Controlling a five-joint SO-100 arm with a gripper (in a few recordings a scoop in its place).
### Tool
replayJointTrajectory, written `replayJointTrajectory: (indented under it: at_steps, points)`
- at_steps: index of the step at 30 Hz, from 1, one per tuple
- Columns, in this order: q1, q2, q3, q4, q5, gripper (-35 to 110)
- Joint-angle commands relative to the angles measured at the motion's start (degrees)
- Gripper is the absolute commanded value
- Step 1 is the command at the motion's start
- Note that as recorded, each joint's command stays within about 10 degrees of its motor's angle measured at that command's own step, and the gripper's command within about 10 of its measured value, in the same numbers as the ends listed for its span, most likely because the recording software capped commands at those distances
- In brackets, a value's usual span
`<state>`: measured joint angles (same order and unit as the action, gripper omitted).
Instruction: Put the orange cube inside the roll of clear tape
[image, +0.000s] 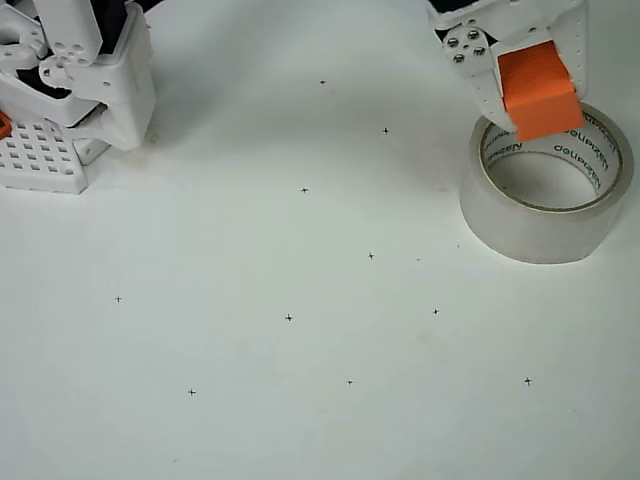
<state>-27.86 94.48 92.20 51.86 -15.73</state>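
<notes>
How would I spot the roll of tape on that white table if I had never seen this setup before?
Look to the right edge of the white table in the overhead view, just below the white gripper that holds the orange cube. There lies the roll of clear tape flat, hole upward. It is the only ring here: glossy, greyish and see-through, with green lettering inside its pale core.

The roll of clear tape (545, 190) is sitting at the right side of the table (300, 350), its hole lying open except at the upper rim, where the pincer (525, 100) and the orange cube (538, 90) are overhanging. Left of the roll, bare table is stretching to the white perforated block (40, 158).
</notes>
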Motion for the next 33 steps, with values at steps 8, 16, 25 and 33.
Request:
replayJointTrajectory:
  at_steps: [8, 16, 25, 33]
  points:
    - [-1.23, -0.62, -5.71, 0.00, -0.88, 18]
    - [-1.49, -2.02, -7.47, 0.00, -2.81, 32]
    - [-1.49, -1.85, -8.61, 0.00, -5.01, 40]
    - [-0.62, -1.32, -8.44, 0.35, -5.27, 41]
